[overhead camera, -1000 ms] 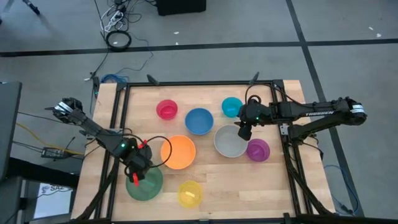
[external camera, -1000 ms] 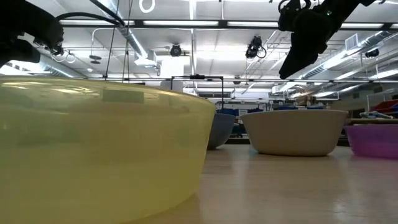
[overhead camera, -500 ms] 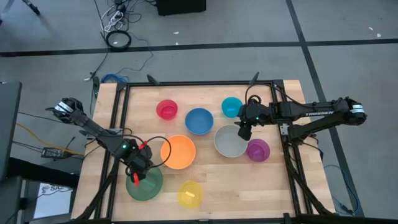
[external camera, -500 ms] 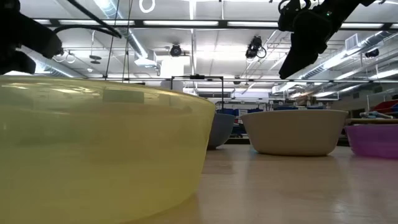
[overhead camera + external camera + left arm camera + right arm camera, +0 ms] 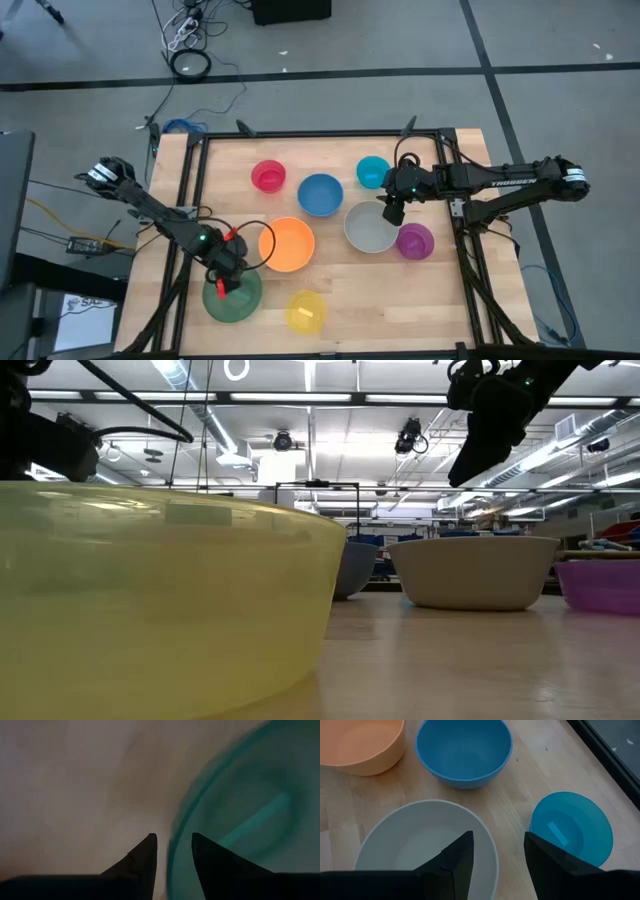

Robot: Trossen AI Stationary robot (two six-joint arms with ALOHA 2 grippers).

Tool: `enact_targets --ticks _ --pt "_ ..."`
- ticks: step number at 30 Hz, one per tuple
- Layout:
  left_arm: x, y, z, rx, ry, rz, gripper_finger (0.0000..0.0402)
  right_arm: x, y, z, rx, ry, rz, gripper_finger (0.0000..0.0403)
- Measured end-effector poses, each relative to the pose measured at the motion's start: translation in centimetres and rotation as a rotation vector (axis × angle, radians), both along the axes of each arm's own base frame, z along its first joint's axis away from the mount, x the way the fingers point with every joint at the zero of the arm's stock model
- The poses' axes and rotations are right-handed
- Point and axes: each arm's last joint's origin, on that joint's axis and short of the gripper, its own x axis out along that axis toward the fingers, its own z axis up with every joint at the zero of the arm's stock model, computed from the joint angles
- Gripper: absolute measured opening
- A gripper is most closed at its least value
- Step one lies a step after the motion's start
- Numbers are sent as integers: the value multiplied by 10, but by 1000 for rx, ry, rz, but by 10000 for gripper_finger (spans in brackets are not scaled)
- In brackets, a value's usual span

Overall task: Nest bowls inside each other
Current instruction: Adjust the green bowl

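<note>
Eight bowls rest on their bases on the wooden table: pink-red (image 5: 268, 177), blue (image 5: 320, 194), cyan (image 5: 373, 172), grey (image 5: 371, 230), purple (image 5: 415, 241), orange (image 5: 290, 245), green (image 5: 238, 298) and yellow (image 5: 306, 311). My left gripper (image 5: 222, 284) points down at the green bowl's far left rim (image 5: 172, 851). It is open, with one finger outside the rim and one inside the green bowl (image 5: 240, 795); I see no touch. My right gripper (image 5: 392, 213) hangs open above the grey bowl's far rim (image 5: 487, 837).
A black frame (image 5: 195, 200) runs along the table's left, far and right edges. The yellow bowl (image 5: 150, 600) fills the low view's left, with the grey bowl (image 5: 475, 572) and the purple bowl (image 5: 600, 585) beyond it. Bare wood lies near the front right (image 5: 400, 300).
My left gripper has come down toward the green bowl's rim, with a slight roll of the wrist. The bowls have not moved, and the gap between its fingers looks unchanged.
</note>
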Motion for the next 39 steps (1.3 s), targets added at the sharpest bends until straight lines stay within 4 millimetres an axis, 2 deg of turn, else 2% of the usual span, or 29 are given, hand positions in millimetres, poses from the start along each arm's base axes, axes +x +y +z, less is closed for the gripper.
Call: enact_targets --ticks 5,33,39 --pt "0 0 -7 -16 -22 11 131 0 0 0 0 -4 0 162" --pt "5 -1 -6 13 -100 60 131 3 -1 3 -30 -43 8 162" --pt "8 -3 -5 -14 -126 104 131 8 0 8 -37 -103 30 162"
